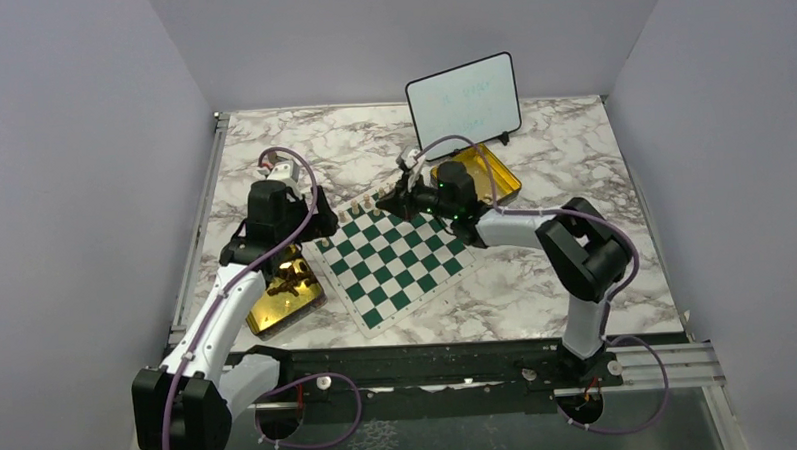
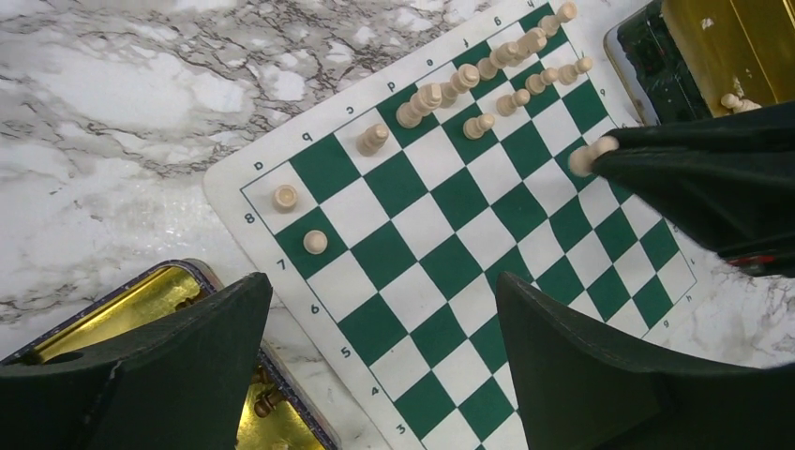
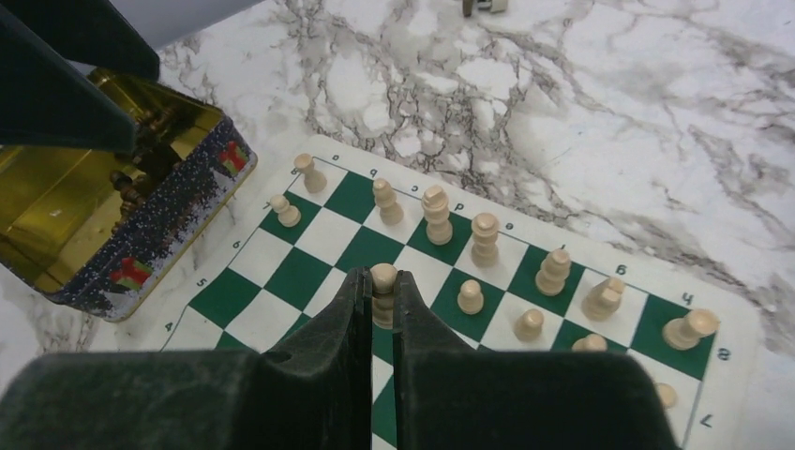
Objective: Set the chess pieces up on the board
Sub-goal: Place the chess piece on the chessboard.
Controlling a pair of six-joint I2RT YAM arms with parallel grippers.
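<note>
Dark fingers [image 3: 319,366] of the right claw [image 3: 380,292] fill the foreground of its wrist view, pressed together on a pale pawn [image 3: 382,277] whose round head shows between the tips, above the green-and-white board [image 3: 298,277]. Just beyond the tips, more pale chess pieces [image 3: 485,239] stand upright in two rows along the board's far edge. Off to one side of that claw sits a gold tin [image 3: 66,202] with dark pieces inside. The left claw [image 2: 380,286] hangs wide open, holding nothing, over the board's corner, the tin's rim beneath one finger. Marble table [image 2: 112,84] lies beyond it.
</note>
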